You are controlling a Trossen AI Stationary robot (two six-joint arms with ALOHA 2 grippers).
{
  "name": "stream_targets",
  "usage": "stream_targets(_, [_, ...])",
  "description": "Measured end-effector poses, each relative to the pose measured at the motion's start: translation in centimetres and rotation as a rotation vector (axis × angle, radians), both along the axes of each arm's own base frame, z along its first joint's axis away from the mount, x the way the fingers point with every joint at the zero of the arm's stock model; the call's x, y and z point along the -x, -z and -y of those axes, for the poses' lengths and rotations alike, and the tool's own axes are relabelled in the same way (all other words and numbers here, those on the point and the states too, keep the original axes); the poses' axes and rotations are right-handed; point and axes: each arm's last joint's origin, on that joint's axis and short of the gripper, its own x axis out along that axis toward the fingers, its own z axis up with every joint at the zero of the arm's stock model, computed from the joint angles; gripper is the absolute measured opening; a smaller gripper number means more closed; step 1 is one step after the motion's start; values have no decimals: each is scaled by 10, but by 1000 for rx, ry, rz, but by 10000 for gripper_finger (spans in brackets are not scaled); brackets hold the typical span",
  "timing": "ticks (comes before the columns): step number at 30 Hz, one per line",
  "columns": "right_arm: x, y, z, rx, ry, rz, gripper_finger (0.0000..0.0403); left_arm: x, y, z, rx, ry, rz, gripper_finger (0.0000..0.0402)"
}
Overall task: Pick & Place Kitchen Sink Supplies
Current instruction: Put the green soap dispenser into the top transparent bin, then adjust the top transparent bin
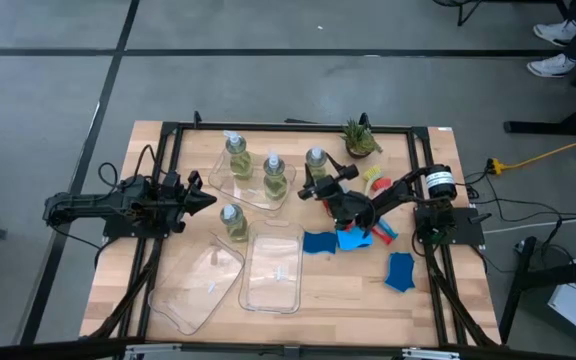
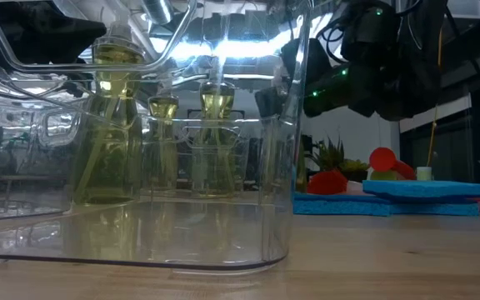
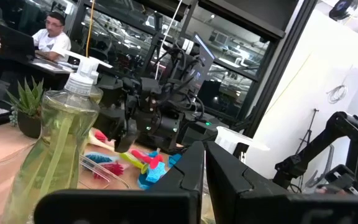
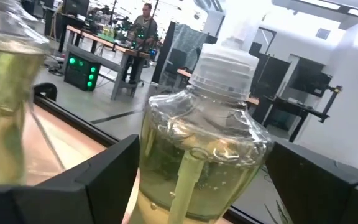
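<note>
Four pump bottles [image 1: 271, 176] stand upright, and the right gripper [image 1: 318, 186] straddles one [image 4: 201, 155], fingers wide apart, seemingly ready to close; the left gripper [image 1: 200, 200] waits apart, apparently closed and empty.

The wooden table [image 1: 118, 270] carries two clear trays [image 1: 274, 268] side by side near its front edge. Behind the trays stand four pump bottles [image 1: 234, 222] of yellow-green liquid. Beside the trays lie blue sponge pieces [image 1: 318, 242] — one [image 1: 400, 271] well apart from them — and brushes [image 1: 375, 180]. A potted plant [image 1: 360, 137] stands far behind the trays.
</note>
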Motion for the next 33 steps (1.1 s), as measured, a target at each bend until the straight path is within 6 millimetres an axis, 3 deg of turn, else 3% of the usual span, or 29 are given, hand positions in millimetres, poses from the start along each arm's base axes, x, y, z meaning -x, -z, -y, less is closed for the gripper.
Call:
stream_targets(12, [-3,-3,-13,0,-38,7,332,0,0,0,0,0,0,11])
stream_targets(19, [-11,-15,-21,-47,54,60,332,0,0,0,0,0,0,10])
stream_targets(27, [-15,-25,-33,-78,157,2,333,0,0,0,0,0,0,11])
stream_targets(33, [-6,-41,-56,-85,99,11,387,0,0,0,0,0,0,11])
